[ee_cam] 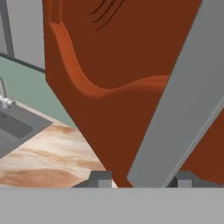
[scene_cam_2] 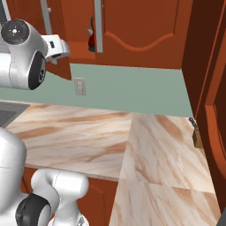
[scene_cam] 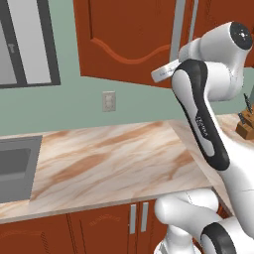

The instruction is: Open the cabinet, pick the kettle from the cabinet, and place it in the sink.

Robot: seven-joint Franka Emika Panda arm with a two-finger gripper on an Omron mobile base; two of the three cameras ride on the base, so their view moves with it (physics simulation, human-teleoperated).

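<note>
- One wall cabinet point(scene_cam: 134, 34) of reddish-brown wood hangs above the worktop point(scene_cam: 114, 158); two arched doors show in the right base view, the left one swung partly open, the right one shut.
- Two long silver bar handles stand side by side in the left base view; in the hand view one handle point(ee_cam: 183, 96) runs slantwise, very close to the camera.
- One pincer point(ee_cam: 142, 178): its two dark fingertips point(ee_cam: 99, 178) rise at the bottom of the hand view, one on either side of the handle's lower end. The jaws stand partly apart with the bar between them; whether they press on it I cannot tell.
- One kettle point(scene_cam_2: 92, 40), dark red, shows as a thin sliver in the gap of the open door, on the cabinet's bottom shelf, largely hidden by a handle.
- One sink point(scene_cam: 15, 166), a dark grey basin, is set in the worktop at the far left of the left base view, well apart from the cabinet's open door; one thin faucet point(ee_cam: 3, 97) stands at its edge in the hand view.
- One wall outlet point(scene_cam: 108, 100) sits on the green wall below the cabinet.
- One knife block point(scene_cam: 245, 126) stands on the worktop's right-hand run.
- Two short handles mark the low cabinets point(scene_cam: 99, 230) under the worktop.
</note>
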